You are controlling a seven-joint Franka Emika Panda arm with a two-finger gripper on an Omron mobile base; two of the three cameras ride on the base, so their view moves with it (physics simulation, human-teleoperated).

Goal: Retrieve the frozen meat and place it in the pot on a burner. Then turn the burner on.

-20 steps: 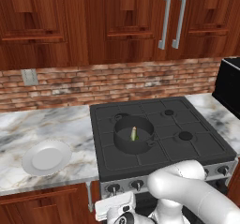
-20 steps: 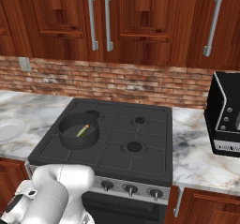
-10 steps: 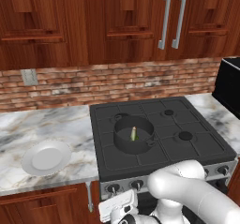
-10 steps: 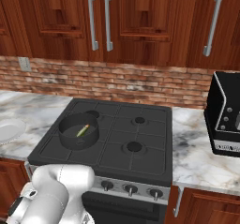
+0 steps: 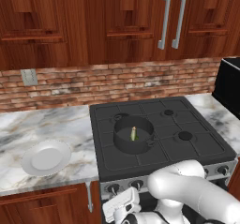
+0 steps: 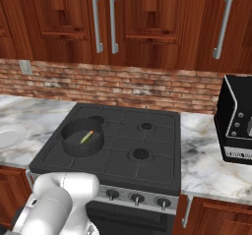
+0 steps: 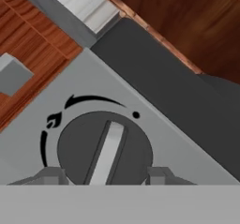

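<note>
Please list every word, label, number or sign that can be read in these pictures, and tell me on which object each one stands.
No words or numbers can be read.
Stove knob: a flame sign, a curved arrow and a dot are printed on the grey panel around it.
Black appliance on the right counter: pale marks on its front, too small and blurred to read.

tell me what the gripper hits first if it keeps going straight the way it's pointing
Most likely the stove knob: the gripper points straight at it, one fingertip either side of the dial's raised bar. Whether the tips already touch it is unclear.
</note>
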